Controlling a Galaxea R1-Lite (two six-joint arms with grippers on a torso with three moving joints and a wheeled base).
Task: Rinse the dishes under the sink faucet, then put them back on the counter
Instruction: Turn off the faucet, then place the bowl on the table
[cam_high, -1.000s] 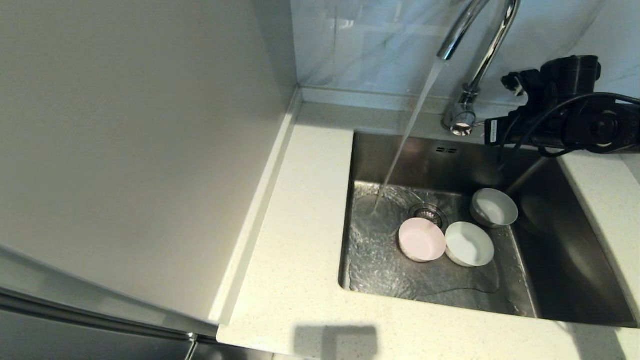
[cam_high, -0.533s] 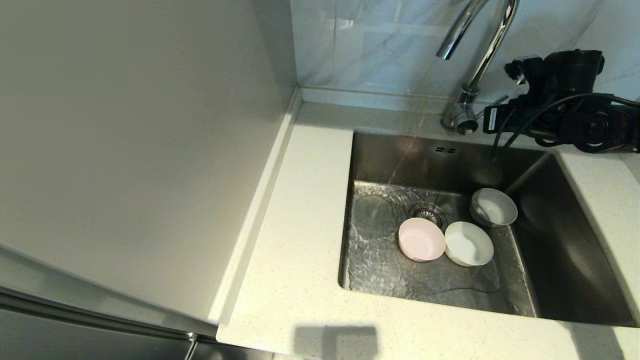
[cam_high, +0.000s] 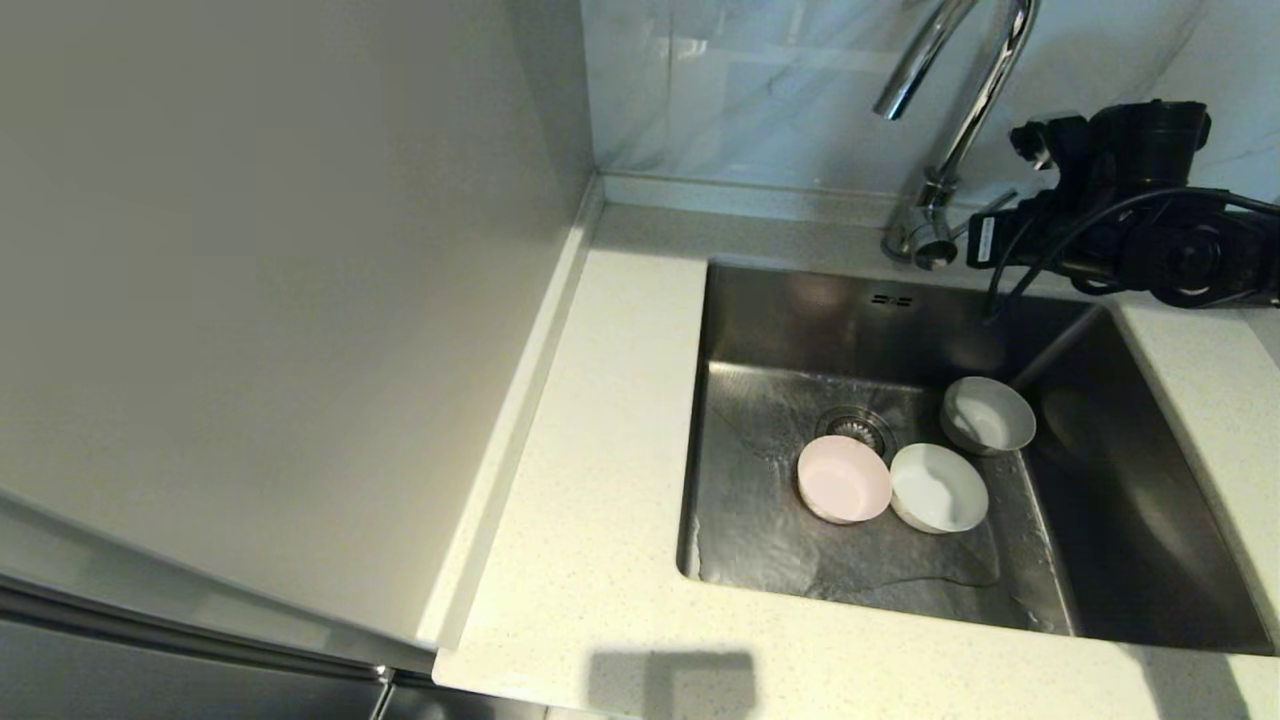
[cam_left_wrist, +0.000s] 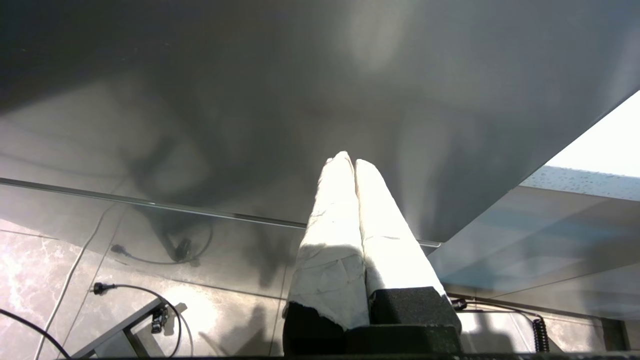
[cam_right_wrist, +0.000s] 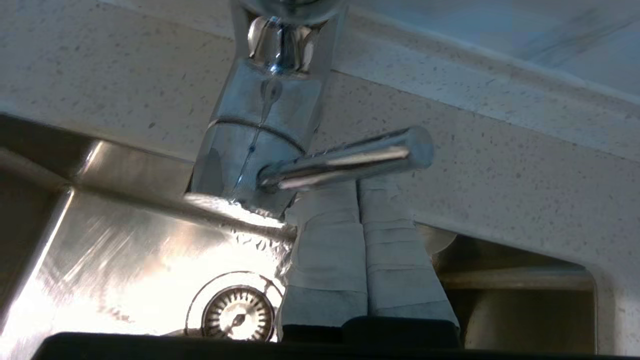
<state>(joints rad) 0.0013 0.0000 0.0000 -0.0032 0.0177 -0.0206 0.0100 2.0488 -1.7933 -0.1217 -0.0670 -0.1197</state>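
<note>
Three small bowls lie in the sink (cam_high: 790, 315) beside the drain (cam_high: 855, 428): pale pink (cam_high: 844, 479), white (cam_high: 938, 487) and pale grey (cam_high: 987, 415) behind them. No water runs from the chrome faucet (cam_high: 965, 90). My right gripper (cam_right_wrist: 359, 186) is shut and empty, its taped fingertips just under the faucet's side lever (cam_right_wrist: 350, 159); in the head view the arm (cam_high: 1130, 230) reaches in from the right at the lever (cam_high: 985, 212). My left gripper (cam_left_wrist: 354, 162) is shut and empty, parked low in front of a grey cabinet front, out of the head view.
The speckled counter (cam_high: 600, 500) runs along the sink's left and front, with a raised rim at the back. A plain beige wall panel (cam_high: 280, 280) stands on the left. Water still films the sink floor (cam_high: 760, 540).
The water stream from the spout has stopped. My right gripper rose slightly with the lever, which now points up more. The bowls have not moved.
</note>
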